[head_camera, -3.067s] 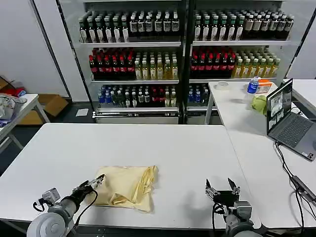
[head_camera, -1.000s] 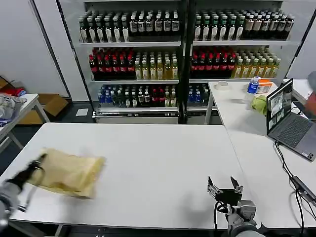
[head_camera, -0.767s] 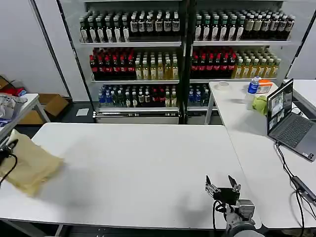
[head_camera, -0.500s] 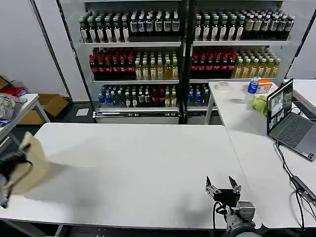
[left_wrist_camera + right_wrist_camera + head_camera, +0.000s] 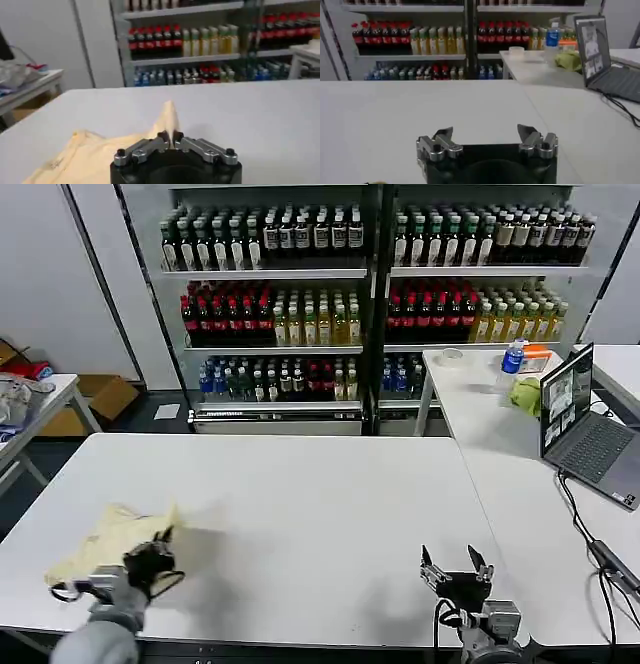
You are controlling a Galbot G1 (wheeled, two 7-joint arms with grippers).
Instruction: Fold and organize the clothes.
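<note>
The clothes are one pale cream-yellow T-shirt (image 5: pixel 103 540), lying rumpled on the white table (image 5: pixel 300 504) near its front left corner. My left gripper (image 5: pixel 152 558) sits at the shirt's right edge, shut on a raised fold of the fabric. In the left wrist view the fingertips (image 5: pixel 171 137) pinch a peak of the T-shirt (image 5: pixel 95 155), and the rest of the shirt lies rumpled to their lower left. My right gripper (image 5: pixel 452 568) rests open at the table's front right with nothing between its fingers (image 5: pixel 485 134).
A second white table (image 5: pixel 480 399) at the right carries a laptop (image 5: pixel 585 429), a lime-green cloth lump (image 5: pixel 525 394) and a blue bottle (image 5: pixel 512 356). A cable (image 5: pixel 590 534) runs along its near edge. Bottle shelves (image 5: pixel 350 304) stand behind. A grey-white bundle (image 5: pixel 15 399) lies far left.
The left gripper carried the folded shirt from the table's front centre out past the left edge, then brought it back down onto the front left of the table. The right arm stayed put.
</note>
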